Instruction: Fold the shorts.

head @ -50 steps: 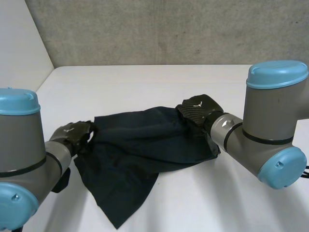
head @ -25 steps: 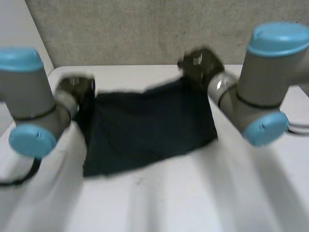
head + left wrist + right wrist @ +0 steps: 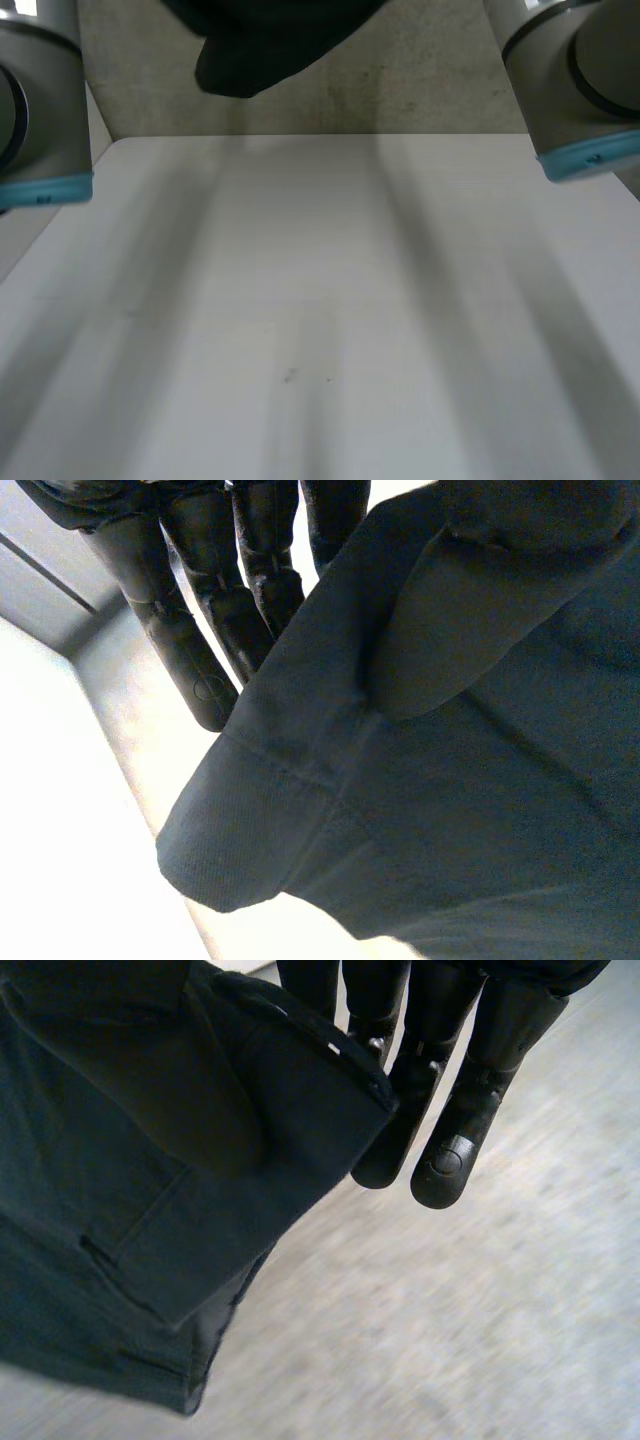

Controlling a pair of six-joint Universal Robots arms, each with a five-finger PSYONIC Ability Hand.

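Observation:
The dark shorts [image 3: 258, 48] hang in the air high above the white table [image 3: 320, 320]; the head view catches just their lowest fold. In the left wrist view the shorts [image 3: 450, 780] lie against my left hand [image 3: 190, 610], whose straight fingers pinch a hemmed edge against the thumb. In the right wrist view my right hand [image 3: 470, 1090] pinches another edge of the shorts [image 3: 130, 1190] the same way, fingers straight, cloth draped beside them. Both arms are raised, the left arm [image 3: 40, 100] and the right arm [image 3: 585, 80] standing at the sides.
A grey concrete wall [image 3: 420, 90] runs behind the table's far edge. The table's left edge [image 3: 60, 215] slants away toward the front.
Both hands have risen steeply with the shorts, lifting them off the table to hang above it. The left hand closed on the cloth.

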